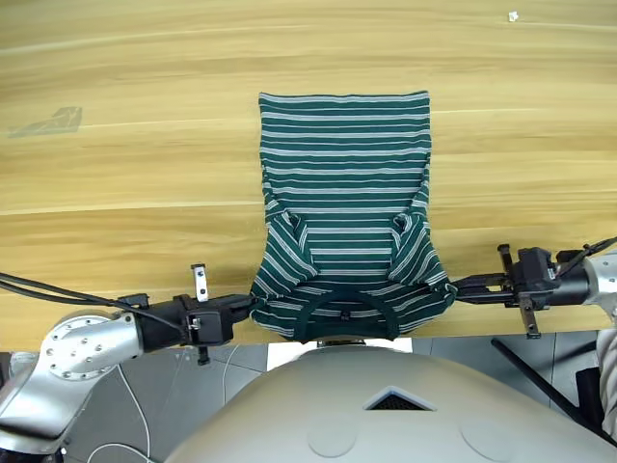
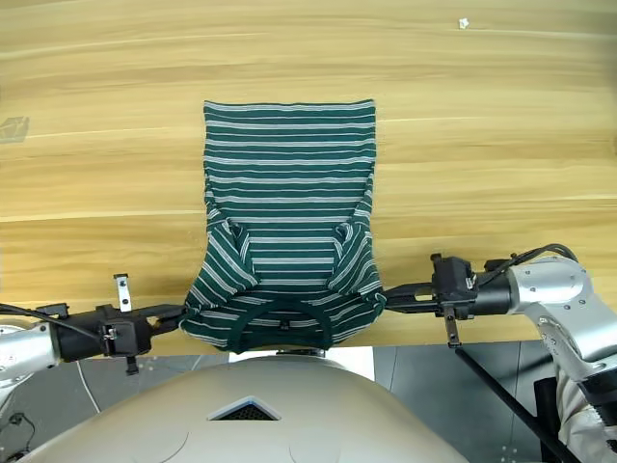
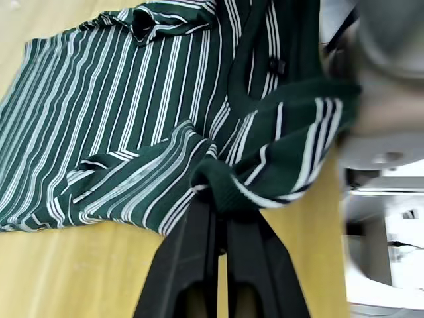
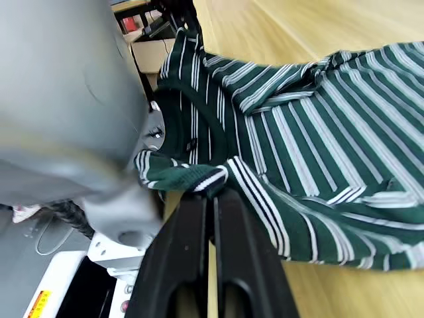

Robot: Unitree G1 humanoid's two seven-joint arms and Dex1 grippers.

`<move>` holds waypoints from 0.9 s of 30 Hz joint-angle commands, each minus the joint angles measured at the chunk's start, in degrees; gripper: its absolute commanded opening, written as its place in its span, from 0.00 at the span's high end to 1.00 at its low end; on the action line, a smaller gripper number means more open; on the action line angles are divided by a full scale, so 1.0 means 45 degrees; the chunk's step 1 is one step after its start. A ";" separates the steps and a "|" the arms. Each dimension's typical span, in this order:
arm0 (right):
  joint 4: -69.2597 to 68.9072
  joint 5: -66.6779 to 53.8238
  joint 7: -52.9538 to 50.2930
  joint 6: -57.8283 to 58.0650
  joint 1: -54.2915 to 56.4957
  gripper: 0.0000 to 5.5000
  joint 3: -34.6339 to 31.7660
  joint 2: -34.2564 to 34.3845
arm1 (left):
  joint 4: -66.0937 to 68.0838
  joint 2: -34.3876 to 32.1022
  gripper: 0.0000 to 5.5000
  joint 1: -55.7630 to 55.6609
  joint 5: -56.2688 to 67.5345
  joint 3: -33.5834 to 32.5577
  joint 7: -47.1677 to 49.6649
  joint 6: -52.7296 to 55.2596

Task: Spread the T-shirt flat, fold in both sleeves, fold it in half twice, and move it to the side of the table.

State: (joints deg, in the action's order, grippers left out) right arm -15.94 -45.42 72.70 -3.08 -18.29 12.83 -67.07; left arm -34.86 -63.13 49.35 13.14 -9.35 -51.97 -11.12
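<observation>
**Left claw [image 3: 215,202], right claw [image 4: 212,192]: both closed on cloth**

Item 1, nearest: each claw pinched one shoulder corner of the T-shirt [image 1: 345,193] at the near edge of the table [image 1: 116,174], with the collar between them.
Item 2: the garment lay lengthwise, collar end near and hem far, with both sleeves folded in over the chest.
Item 3, far right: a small white scrap [image 1: 513,15].
Status, as judged: spreading and sleeve folds done. Two half-folds and the move aside were outstanding.
</observation>
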 commanded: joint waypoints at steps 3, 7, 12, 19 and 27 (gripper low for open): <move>-0.1057 -0.0811 0.0702 0.1285 -0.1138 1.00 -0.2034 -0.0126 | -0.0326 0.0339 1.00 0.1301 0.1263 -0.2614 -0.2041 0.0652; -0.1393 -0.1009 0.1179 0.2027 -0.1528 1.00 -0.3161 0.0155 | -0.0793 0.0706 1.00 0.1177 0.1922 -0.3657 -0.2884 0.1186; -0.0790 -0.0035 0.1361 0.2549 0.0340 1.00 -0.3095 0.0841 | -0.0737 0.0196 1.00 -0.1431 0.3121 -0.3379 -0.3221 0.2361; 0.4422 0.4514 -0.0550 0.0800 0.6914 1.00 -0.1307 0.4515 | 0.3681 0.1978 1.00 -1.0979 0.0337 0.1643 -0.0380 0.5047; 1.3009 0.8506 -0.2949 -0.3082 1.1829 1.00 -0.0434 0.7898 | 1.0248 0.5818 1.00 -1.5551 -0.2211 0.4087 0.1920 0.4664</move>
State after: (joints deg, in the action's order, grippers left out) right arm 36.23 -9.67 60.92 -13.36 31.45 10.90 -33.15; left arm 6.25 -39.12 -17.41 4.62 8.24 -44.90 11.20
